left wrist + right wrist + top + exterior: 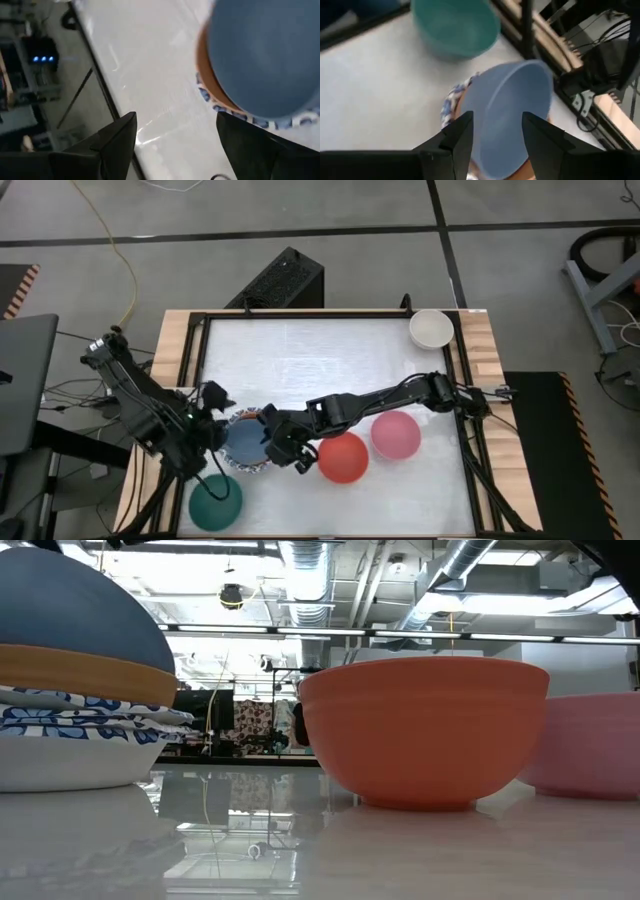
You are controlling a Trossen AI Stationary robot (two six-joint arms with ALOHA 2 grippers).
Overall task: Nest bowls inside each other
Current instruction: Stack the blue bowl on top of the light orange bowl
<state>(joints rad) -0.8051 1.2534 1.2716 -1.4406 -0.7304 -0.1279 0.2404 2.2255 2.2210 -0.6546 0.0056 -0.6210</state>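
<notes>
A stack of bowls stands at the near left of the table: a blue bowl sits tilted on an orange one, which rests in white bowls with blue patterned rims. In the low view the blue bowl's rounded outside faces the camera. My right gripper hangs open just above the blue bowl, touching nothing that I can see. My left gripper is open over bare table at the stack's left side. Red, pink, green and cream bowls stand singly, mouths up.
A dark frame edges the white table top. The green bowl stands near the front left corner, the cream bowl at the far right corner. Bare table lies in the middle and toward the far edge.
</notes>
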